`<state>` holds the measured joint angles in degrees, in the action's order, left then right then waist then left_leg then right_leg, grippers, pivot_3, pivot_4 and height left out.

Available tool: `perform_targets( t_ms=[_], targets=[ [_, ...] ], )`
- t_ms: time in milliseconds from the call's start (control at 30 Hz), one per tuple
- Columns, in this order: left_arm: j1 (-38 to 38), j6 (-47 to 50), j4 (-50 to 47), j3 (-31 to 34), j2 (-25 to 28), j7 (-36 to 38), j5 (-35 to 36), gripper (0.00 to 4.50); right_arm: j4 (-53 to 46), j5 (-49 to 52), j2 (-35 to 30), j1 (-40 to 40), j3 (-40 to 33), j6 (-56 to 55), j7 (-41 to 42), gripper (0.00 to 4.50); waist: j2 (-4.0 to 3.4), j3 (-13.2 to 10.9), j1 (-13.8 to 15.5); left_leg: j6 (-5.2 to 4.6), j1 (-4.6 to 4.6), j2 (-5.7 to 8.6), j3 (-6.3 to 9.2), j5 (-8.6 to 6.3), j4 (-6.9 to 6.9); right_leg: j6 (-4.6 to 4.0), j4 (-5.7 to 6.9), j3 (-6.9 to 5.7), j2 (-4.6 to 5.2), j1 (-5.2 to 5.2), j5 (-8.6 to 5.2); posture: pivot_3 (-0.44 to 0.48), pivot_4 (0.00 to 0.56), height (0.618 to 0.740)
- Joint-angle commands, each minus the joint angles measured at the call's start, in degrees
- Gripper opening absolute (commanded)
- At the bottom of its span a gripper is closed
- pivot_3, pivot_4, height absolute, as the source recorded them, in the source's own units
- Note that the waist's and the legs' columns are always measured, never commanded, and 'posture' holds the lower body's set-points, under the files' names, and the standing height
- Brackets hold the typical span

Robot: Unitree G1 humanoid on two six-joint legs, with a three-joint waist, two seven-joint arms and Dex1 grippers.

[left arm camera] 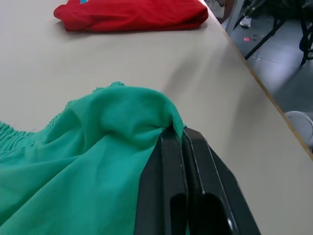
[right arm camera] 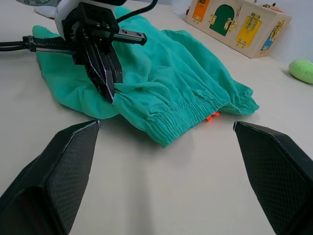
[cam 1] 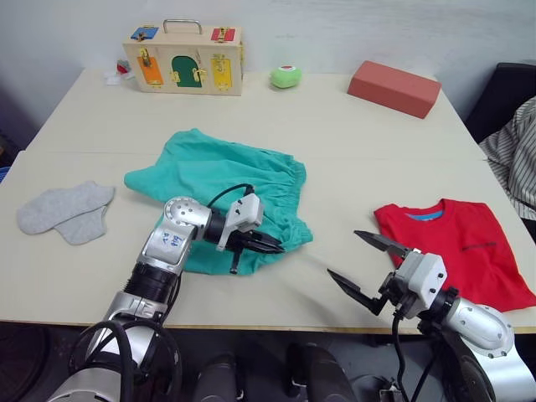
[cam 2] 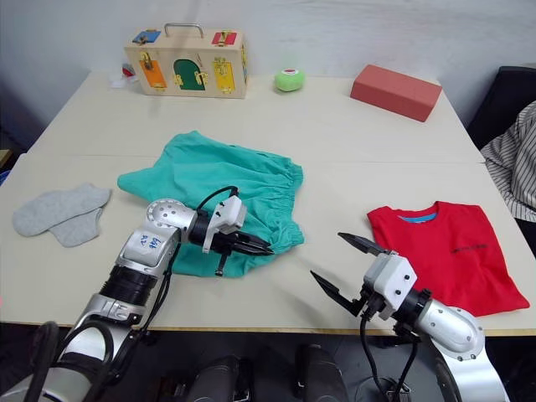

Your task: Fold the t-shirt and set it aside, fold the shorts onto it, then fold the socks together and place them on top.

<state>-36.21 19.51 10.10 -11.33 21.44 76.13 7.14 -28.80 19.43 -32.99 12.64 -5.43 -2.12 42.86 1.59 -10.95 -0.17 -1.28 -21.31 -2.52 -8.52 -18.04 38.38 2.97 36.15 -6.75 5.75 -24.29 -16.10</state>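
Pinching a bunched edge of the shorts [cam 1: 219,191], my left gripper [cam 1: 266,244] is clenched flat on teal cloth near the front of the table [cam 1: 335,134]. I am judging the fabric light, limp and easily creased, so it will sag and drag unless lifted by a firm seam; the gathered waistband looks like the best place to grasp. My right gripper [cam 1: 366,264] is hanging spread wide and empty between the shorts and the t-shirt [cam 1: 459,247], which is lying folded at the right. The socks [cam 1: 67,211] are resting flat at the far left. I am seeing only a speck of orange drawstring [right arm camera: 212,116] under the waistband; the layers beneath are hidden.
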Motion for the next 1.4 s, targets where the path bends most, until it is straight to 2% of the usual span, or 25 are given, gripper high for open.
perform_targets(
  t_ms=[33, 133, 267, 300, 367, 533, 667, 767, 867, 967, 1067, 1167, 1333, 1400],
  targets=[
    [1.93, 2.70, -7.66, 0.42, 1.29, -0.34, 4.05, 0.92, -1.24, 0.31, -1.40, -0.40, 0.13, 0.17, 1.56, 4.50, 0.00, 0.00, 0.06, 0.03, 0.00, -0.03, 0.00, -0.01, 0.00, -0.01, -0.01, 0.00, -0.03, 0.00, 0.00, 0.000, 0.150, 0.740],
    [4.05, 5.26, -14.11, 3.50, 5.51, 1.66, 8.81, 1.84, 0.18, -1.42, -2.71, -2.35, 1.95, -0.61, 3.59, 4.50, 0.00, 0.00, -0.08, 0.11, -0.03, -0.10, -0.01, 0.02, 0.01, -0.05, -0.02, 0.01, -0.10, -0.04, -0.03, 0.000, 0.150, 0.740],
    [11.67, 5.31, -23.00, 12.65, 14.73, 4.10, 16.34, 3.07, 5.36, -6.84, -3.12, -9.53, 9.44, -2.78, 7.19, 4.50, -0.02, 0.00, -1.24, 0.25, 0.06, -0.21, -0.04, 0.05, -0.07, -0.17, 0.01, 0.02, -0.15, -0.05, -0.08, 0.000, 0.150, 0.740],
    [13.83, 4.14, -23.89, 14.50, 16.30, 4.47, 17.28, 3.43, 6.97, -8.42, -2.75, -11.20, 11.01, -3.80, 7.52, 4.50, -0.04, -0.01, -1.35, 0.27, 0.10, -0.21, -0.04, 0.06, -0.11, -0.22, 0.03, 0.02, -0.15, -0.05, -0.11, 0.000, 0.150, 0.740],
    [18.98, -2.43, -23.12, 17.25, 20.05, 4.74, 14.84, 4.03, 11.02, -11.84, -1.55, -15.29, 13.75, -6.15, 7.30, 4.50, -0.06, -0.01, -1.41, 0.33, 0.11, -0.21, -0.02, 0.08, -0.16, -0.30, 0.07, 0.01, -0.14, -0.08, -0.15, 0.000, 0.150, 0.740],
    [31.50, -22.17, -13.50, 25.62, 25.26, 0.35, 7.30, 4.03, 24.00, -20.72, -0.34, -26.30, 18.73, -12.85, 6.51, 4.50, -0.07, -0.02, -1.49, 0.36, 0.05, -0.20, -0.05, 0.08, -0.16, -0.34, 0.12, -0.02, -0.08, -0.18, -0.17, 0.000, 0.150, 0.740],
    [39.88, -29.64, -9.07, 29.30, 26.79, -3.83, 4.28, 4.03, 33.74, -24.46, 0.02, -34.14, 21.11, -17.09, 7.09, 4.50, -0.08, -0.02, -1.41, 0.38, 0.03, -0.22, -0.09, 0.00, -0.19, -0.46, 0.14, -0.09, 0.04, -0.27, -0.23, 0.000, 0.150, 0.740],
    [42.28, -34.02, -5.63, 29.67, 26.89, -9.54, 0.25, 4.03, 39.95, -24.86, 0.51, -38.77, 23.07, -19.82, 9.31, 4.50, -0.07, -0.01, -1.35, 0.33, 0.03, -0.18, -0.06, -0.04, -0.20, -0.46, 0.13, -0.18, 0.16, -0.23, -0.23, 0.000, 0.150, 0.740],
    [40.72, -34.27, -3.50, 28.40, 26.54, -15.14, -2.16, 4.03, 44.53, -24.61, 1.87, -42.42, 24.11, -22.71, 10.42, 4.50, -0.16, 0.04, -1.41, 0.31, 0.14, -0.17, -0.05, -0.03, -0.20, -0.51, 0.18, -0.20, 0.22, -0.15, -0.17, 0.000, 0.150, 0.740],
    [36.64, -32.77, -0.78, 25.62, 25.51, -18.97, -3.43, 4.06, 48.58, -24.89, 3.10, -44.97, 25.09, -24.51, 11.87, 3.90, -0.33, 0.12, -1.39, 0.19, 0.25, -0.18, -0.05, 0.02, -0.23, -0.59, 0.38, -0.21, 0.22, -0.15, -0.10, 0.000, 0.150, 0.740],
    [33.17, -32.97, 2.99, 22.48, 25.44, -20.71, -5.34, 4.06, 51.69, -24.87, 3.90, -46.79, 25.69, -26.37, 12.66, 2.90, -0.49, 0.22, -1.38, 0.22, 0.30, -0.19, -0.04, 0.15, -0.28, -0.70, 0.55, -0.24, 0.21, -0.17, -0.03, 0.000, 0.150, 0.740],
    [30.46, -32.84, 7.21, 20.04, 26.45, -20.98, -6.38, 3.50, 53.13, -24.18, 4.58, -47.72, 25.58, -27.48, 13.78, 1.88, -0.68, 0.32, -1.41, 0.21, 0.33, -0.18, -0.05, 0.20, -0.28, -0.71, 0.65, -0.24, 0.22, -0.18, -0.03, 0.000, 0.150, 0.740],
    [29.01, -32.53, 10.13, 17.75, 28.27, -16.66, -3.92, 1.87, 54.59, -24.13, 4.43, -48.32, 24.77, -27.46, 14.36, 0.02, -0.87, 0.44, -1.49, 0.33, 0.33, -0.19, -0.07, 0.26, -0.28, -0.74, 0.70, -0.24, 0.20, -0.23, -0.06, 0.000, 0.150, 0.740],
    [30.62, -29.88, 7.44, 17.81, 29.63, -12.73, -0.69, 1.30, 53.95, -23.26, 3.82, -47.99, 24.24, -27.23, 15.06, 0.00, -0.89, 0.45, -1.59, 0.33, 0.33, -0.20, -0.07, 0.26, -0.29, -0.76, 0.71, -0.24, 0.20, -0.23, -0.07, 0.000, 0.150, 0.740]
  ],
)
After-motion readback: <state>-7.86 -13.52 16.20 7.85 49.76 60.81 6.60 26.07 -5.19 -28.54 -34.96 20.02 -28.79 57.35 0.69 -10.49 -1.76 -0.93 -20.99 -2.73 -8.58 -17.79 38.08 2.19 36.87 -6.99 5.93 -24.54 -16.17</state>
